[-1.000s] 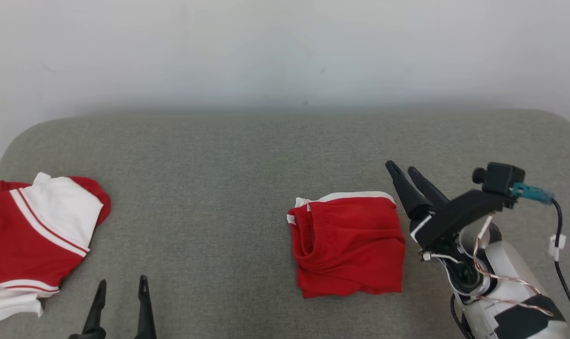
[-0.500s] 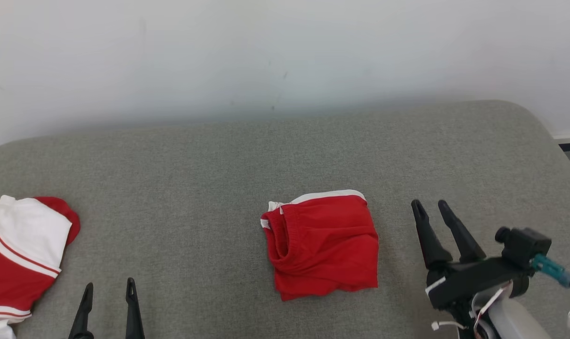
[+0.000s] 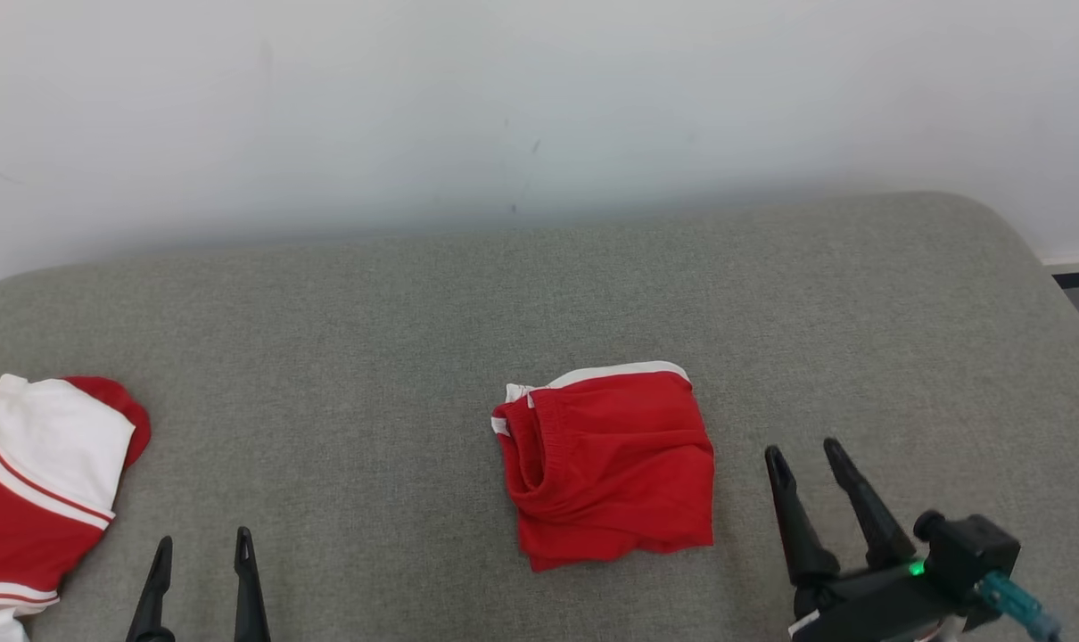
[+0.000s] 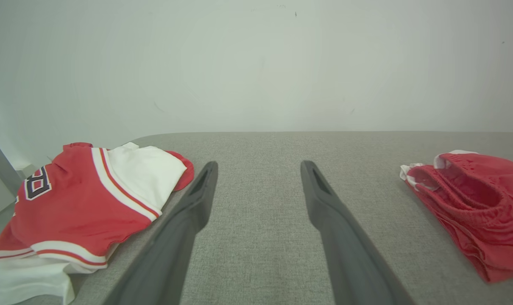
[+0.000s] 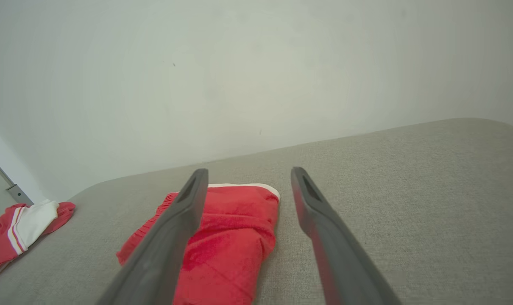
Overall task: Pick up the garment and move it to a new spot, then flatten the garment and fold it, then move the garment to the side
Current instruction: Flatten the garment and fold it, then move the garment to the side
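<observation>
Pale off-white wall (image 3: 539, 107) across the back, a few faint marks on it.

Grey fabric-covered bench (image 3: 370, 339) w/ rounded corners runs up to the wall and carries everything.

Red-and-white sports jersey (image 3: 31, 499) lies rumpled at the bench's far left edge, partly cut off in the head view. White sleeve on top, red/white stripe trim. Left wrist view shows a dark letter patch w/ white outline on the chest.

Red folded shorts w/ white edging (image 3: 611, 473) lie approx. mid-bench, a bit right of centre, well apart from the jersey. Rough square bundle, waistband opening to the left, white trim along the far edge. Nothing touches them.

Right tool (image 3: 803, 448) is at lower right, just right of the shorts and apart from them. Both dark fingers spread wide, nothing between them, tips pointing toward the wall.

Left tool (image 3: 203, 538) is at lower left, between jersey and shorts, nearer the jersey. Fingers wide apart, empty; grey bench fabric shows between them in the left wrist view.

Black wrist camera block (image 3: 963, 548) sits behind the right tool, small green light beside it, teal plug (image 3: 1008, 602) at the rear.
</observation>
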Robot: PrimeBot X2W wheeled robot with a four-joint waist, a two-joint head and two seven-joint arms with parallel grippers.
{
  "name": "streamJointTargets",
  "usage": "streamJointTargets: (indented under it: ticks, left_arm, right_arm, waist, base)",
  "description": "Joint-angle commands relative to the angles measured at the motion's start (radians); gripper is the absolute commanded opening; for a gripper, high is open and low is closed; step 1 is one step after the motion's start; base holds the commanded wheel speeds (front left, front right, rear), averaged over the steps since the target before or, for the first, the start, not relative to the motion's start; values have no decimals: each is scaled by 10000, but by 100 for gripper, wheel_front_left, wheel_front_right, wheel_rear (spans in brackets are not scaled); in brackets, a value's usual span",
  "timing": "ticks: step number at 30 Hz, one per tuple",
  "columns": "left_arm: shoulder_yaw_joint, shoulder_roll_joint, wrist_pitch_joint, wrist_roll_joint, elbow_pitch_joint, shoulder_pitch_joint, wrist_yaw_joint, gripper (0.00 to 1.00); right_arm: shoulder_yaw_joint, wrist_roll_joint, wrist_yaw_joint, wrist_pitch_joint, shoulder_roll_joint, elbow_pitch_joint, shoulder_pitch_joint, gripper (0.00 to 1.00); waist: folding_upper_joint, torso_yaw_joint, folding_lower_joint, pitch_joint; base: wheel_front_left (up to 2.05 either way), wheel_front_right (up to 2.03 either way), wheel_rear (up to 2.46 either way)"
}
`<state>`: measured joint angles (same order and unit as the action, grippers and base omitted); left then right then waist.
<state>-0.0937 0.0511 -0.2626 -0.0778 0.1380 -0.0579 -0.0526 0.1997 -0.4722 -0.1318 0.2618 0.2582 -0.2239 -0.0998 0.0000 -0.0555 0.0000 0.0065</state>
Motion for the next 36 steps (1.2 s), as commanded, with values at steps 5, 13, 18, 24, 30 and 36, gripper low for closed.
streamJointTargets:
  ticks: [5,13,18,24,30,36]
  left_arm:
    - [-14,-13,-32,10,34,-133,60,100]
    - [-52,-12,-32,5,85,-231,77,100]
    - [-74,-12,-32,-26,108,-291,55,100]
    - [1,-12,-32,-87,143,-205,69,100]
    - [144,-12,-32,-11,272,-88,30,100]
    - [212,25,-32,150,363,-44,-59,100]
  right_arm:
    - [-636,873,24,39,-603,545,791,100]
    - [-1211,1674,24,41,-1157,926,1319,100]
    - [-1376,1941,24,42,-1322,873,1267,100]
    - [-1453,2088,24,40,-1428,599,1012,100]
    - [-1347,2200,24,30,-1389,290,913,100]
    - [-1302,2319,24,29,-1386,-54,825,100]
  waist:
    - [0,75,0,-48]
    - [0,102,0,-132]
    - [0,86,0,-161]
    - [0,146,0,-152]
    - [0,271,0,-169]
    - [0,344,0,-180]
  base:
    - [0,0,0]
    - [0,0,0]
    - [0,0,0]
    - [0,0,0]
    - [0,0,0]
    - [0,0,0]
